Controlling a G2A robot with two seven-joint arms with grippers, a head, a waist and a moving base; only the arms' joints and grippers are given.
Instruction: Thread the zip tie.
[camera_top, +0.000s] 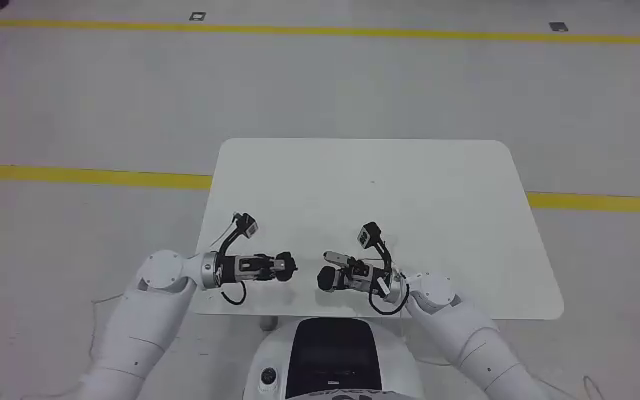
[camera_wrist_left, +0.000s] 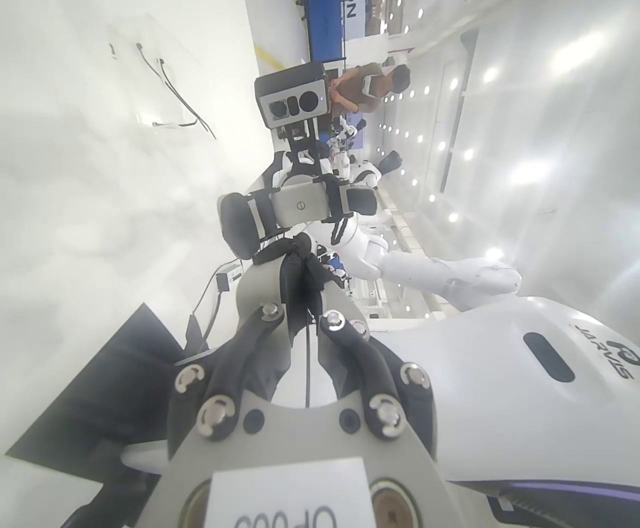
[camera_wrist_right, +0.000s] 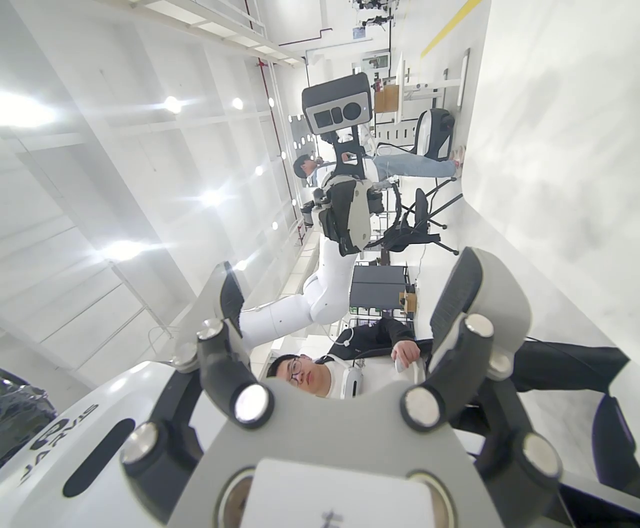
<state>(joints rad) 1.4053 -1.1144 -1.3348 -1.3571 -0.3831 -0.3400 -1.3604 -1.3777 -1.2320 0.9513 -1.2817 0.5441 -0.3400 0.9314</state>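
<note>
Top view: I see the white rounded-corner table (camera_top: 450, 200) with both arms low over its near edge. Their grippers face each other, near one another but apart.

Left gripper (camera_wrist_left: 300, 252): It sits over the near edge, left of centre (camera_top: 287, 266). Its grey fingers with black pads (camera_wrist_left: 292, 280) are pressed together and clamped on the tie.

Zip tie: The thin black plastic zip tie (camera_wrist_left: 306, 360) is pinched between the left gripper's fingers. Its strap runs from the fingertips back toward the palm. I cannot make out its head, nor how much of it sticks out past the tips.

Right gripper (camera_wrist_right: 347, 275): It sits over the near edge, just right of the left one (camera_top: 323, 278). Its two fingers are spread wide apart, black pads (camera_wrist_right: 457, 285) facing inward.

Alignment: In the left wrist view the right gripper (camera_wrist_left: 300, 205) stands directly beyond the left fingertips, turned toward them with its pads parted. In the right wrist view the left gripper (camera_wrist_right: 345, 215) shows farther off, pointing back at the camera. I cannot tell whether the tie's tip reaches the right gripper.

Loose black strips (camera_wrist_left: 186, 100): Several thin ones lie on a pale surface, well apart from both grippers. I cannot tell whether that surface is the table.
</note>
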